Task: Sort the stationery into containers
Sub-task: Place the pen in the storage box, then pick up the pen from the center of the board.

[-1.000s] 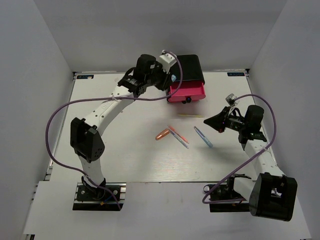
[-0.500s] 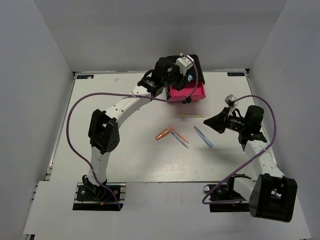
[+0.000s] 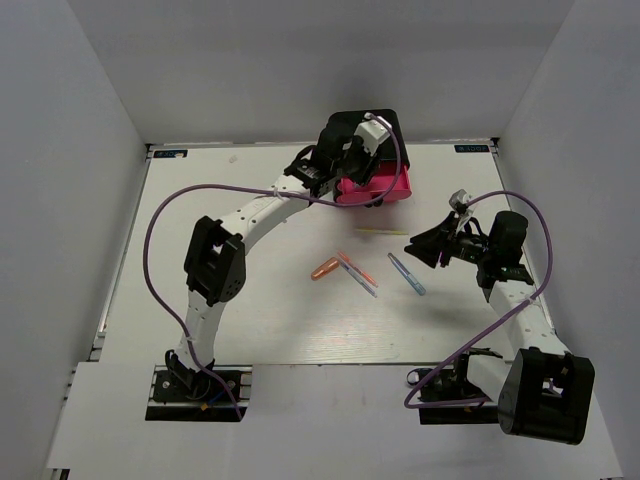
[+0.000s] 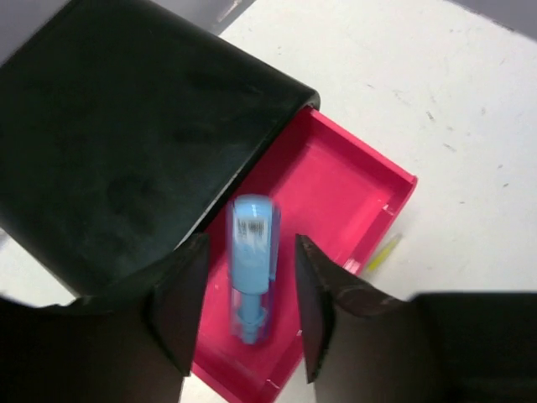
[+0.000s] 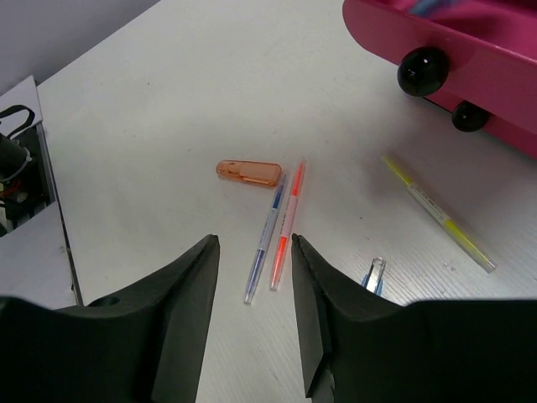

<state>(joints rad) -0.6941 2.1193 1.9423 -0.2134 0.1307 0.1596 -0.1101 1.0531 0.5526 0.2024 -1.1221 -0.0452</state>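
Two claws, both apart: left claw over the open pink-red plastic drawer, short blue capsule-like piece blurred and loose between its jaws; right claw empty, nearer than that drawer, off to the right of the thin orange pen, judged light, stiff, slick, so pinch mid-barrel.

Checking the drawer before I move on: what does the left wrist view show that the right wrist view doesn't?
Only left wrist: the black box and the parted fingers of the left gripper. Only right wrist: the orange capsule, blue pen and orange pen, a light-blue pen's clip, two black knobs, the open right gripper. Both: the inside of the open pink drawer, a blurred blue capsule piece, and the yellow stick.
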